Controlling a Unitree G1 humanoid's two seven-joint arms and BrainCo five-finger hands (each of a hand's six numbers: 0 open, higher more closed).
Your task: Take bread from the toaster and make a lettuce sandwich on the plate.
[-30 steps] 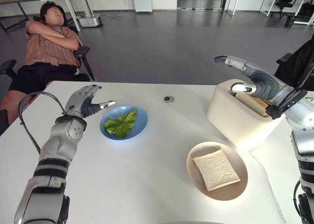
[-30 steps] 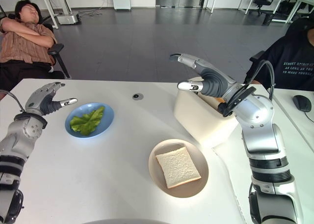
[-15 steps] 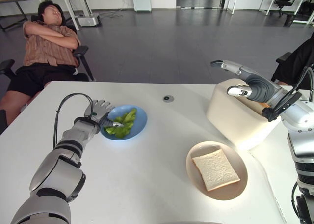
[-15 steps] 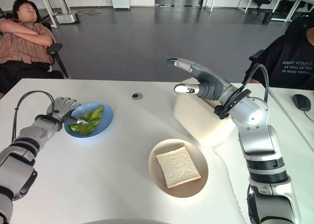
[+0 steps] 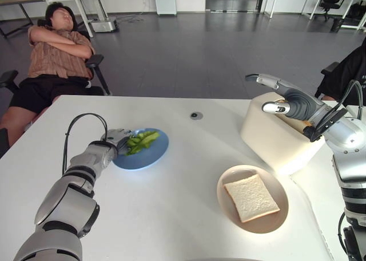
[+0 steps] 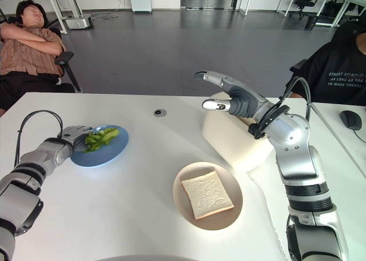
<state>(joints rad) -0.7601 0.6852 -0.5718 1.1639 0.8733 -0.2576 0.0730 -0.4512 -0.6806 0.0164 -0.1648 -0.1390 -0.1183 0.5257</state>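
White table [image 5: 171, 215] in an open office. Done: one bread slice [image 5: 250, 198] flat on the tan plate [image 5: 281, 188], 4 o'clock. In hand: lettuce [image 5: 141, 140] in the blue dish [image 5: 150, 155], 10 o'clock, with the left hand [image 5: 113, 142] at the dish's rim, fingers still open at the leaves' near end. Left, by my judgement — lettuce onto the slice, then a second slice [image 5: 302, 122] from the toaster [image 5: 277, 141], 2 o'clock. Right hand [image 5: 294, 99] above the toaster, fingers spread, holding nothing. Grommet [image 5: 196, 115] at 12 — off the dish-to-plate line.
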